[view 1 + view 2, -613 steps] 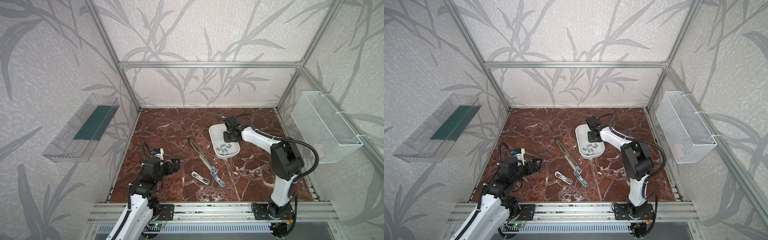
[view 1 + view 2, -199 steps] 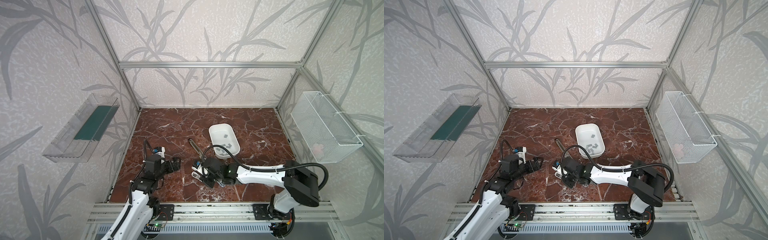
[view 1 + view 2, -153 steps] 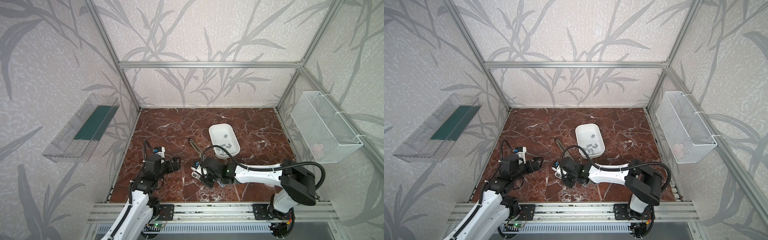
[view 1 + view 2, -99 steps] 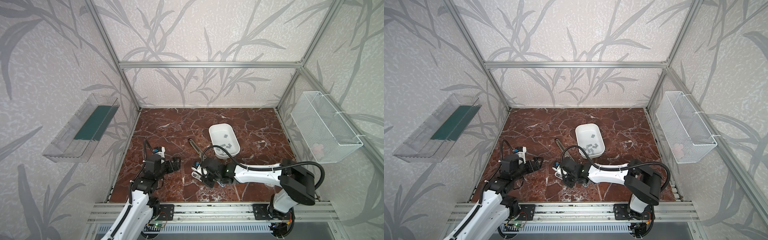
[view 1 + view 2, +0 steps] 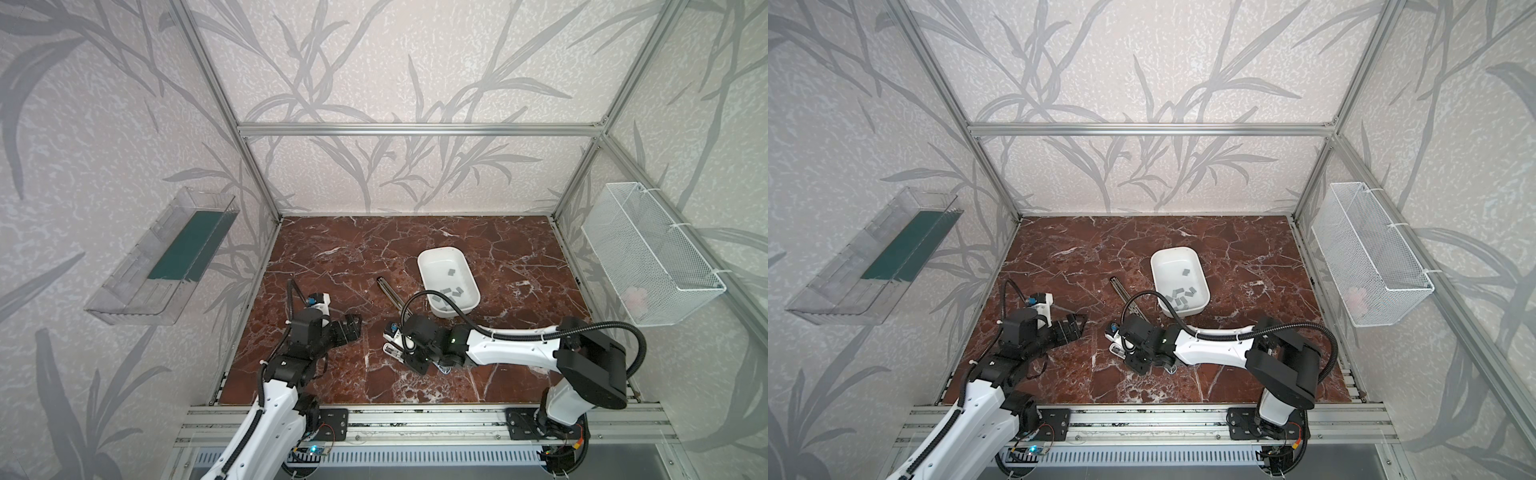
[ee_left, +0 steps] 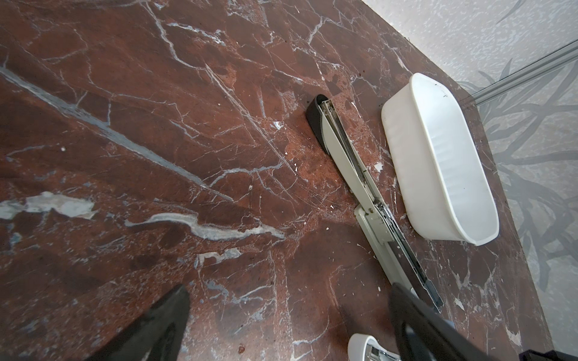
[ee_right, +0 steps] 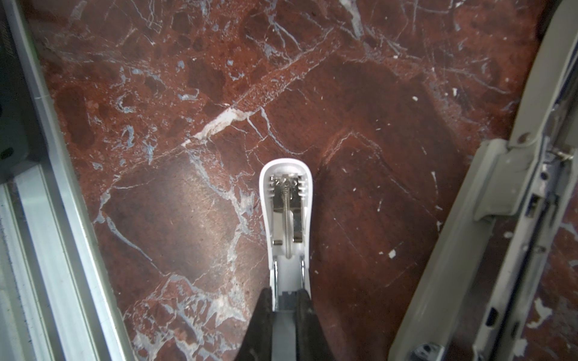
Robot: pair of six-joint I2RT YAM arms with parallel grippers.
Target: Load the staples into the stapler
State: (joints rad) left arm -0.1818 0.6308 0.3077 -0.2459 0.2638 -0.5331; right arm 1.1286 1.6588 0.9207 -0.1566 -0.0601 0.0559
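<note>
Staples (image 5: 451,291) lay loose as short grey strips in the white tray (image 5: 440,250) toward the back right of the table (image 5: 332,249), most of them bunched at the tray's near end. Between me and the tray, the long grey stapler (image 5: 390,291) lay opened out flat, running diagonally just beside the tray.

I had the right gripper (image 5: 406,353) reached across to the front middle, low over the small white stapler (image 5: 392,349), which sat near the front end of the long one. In the right wrist view that small white stapler (image 7: 286,200) was swung open, with its spring and metal plates facing up. The right gripper (image 7: 284,293) had its jaws pinched nearly together on a narrow grey strip (image 7: 283,331), lined up with the stapler's rear channel. I could not tell whether the strip was seated in the channel or only resting above it.

The left gripper (image 5: 352,328) sat well apart at the front left, low over bare marble. Its jaws were spread wide with nothing between them, as the left wrist view confirmed.
</note>
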